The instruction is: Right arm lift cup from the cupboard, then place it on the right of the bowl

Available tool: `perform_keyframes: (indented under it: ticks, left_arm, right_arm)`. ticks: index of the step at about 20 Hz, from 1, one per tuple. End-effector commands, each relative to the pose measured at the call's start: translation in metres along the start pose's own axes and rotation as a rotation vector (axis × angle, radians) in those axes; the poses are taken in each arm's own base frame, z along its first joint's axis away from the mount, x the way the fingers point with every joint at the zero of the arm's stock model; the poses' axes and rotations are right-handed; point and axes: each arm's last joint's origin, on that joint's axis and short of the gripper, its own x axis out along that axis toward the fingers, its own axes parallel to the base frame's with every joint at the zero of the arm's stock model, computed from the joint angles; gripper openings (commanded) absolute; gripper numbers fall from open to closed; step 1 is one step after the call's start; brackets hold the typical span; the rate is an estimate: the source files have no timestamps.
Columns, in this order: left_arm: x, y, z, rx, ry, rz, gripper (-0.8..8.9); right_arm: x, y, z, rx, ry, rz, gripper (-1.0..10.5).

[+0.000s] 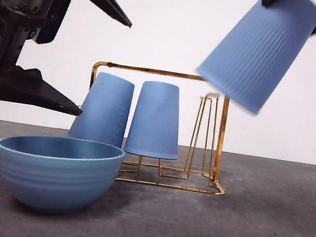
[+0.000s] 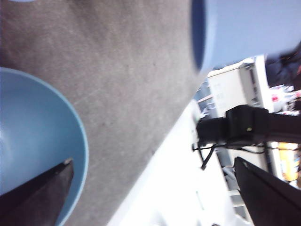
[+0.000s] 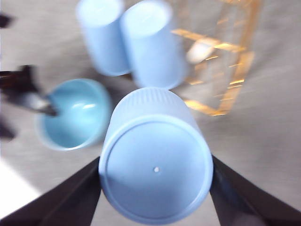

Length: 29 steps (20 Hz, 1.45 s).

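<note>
High above the gold cupboard (image 1: 220, 133), the right gripper (image 3: 155, 188) clamps the inverted cup (image 3: 155, 165) by its base end, both jaws pressed to its sides; only the right wrist view shows that grip. Over the bowl (image 1: 56, 175), the left gripper (image 1: 89, 62) hangs spread wide and holds nothing.

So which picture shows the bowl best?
The front view: the whole bowl stands close on the table, left of the gold rack. The right wrist view shows it from above, blurred. The left wrist view catches only part of its inside and rim.
</note>
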Motion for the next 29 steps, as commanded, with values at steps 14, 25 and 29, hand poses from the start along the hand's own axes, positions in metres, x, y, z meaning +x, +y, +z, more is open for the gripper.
perform_keyframes:
  ticks: [14,25,29]
  left_arm:
    - [0.004,-0.007,0.012,-0.173,0.018,-0.192,5.8]
    - [0.004,-0.017,0.023,-0.175,-0.008,-0.269,3.57]
    - [0.004,-0.017,0.023,-0.18,-0.008,-0.269,1.2]
  right_arm:
    - [0.068,-0.028,-0.094,0.332,-0.252,0.517,2.6]
    - [0.084,-0.017,-0.084,0.362,-0.277,0.626,2.6]
    - [0.09,-0.018,-0.086,0.368,-0.245,0.628,2.6]
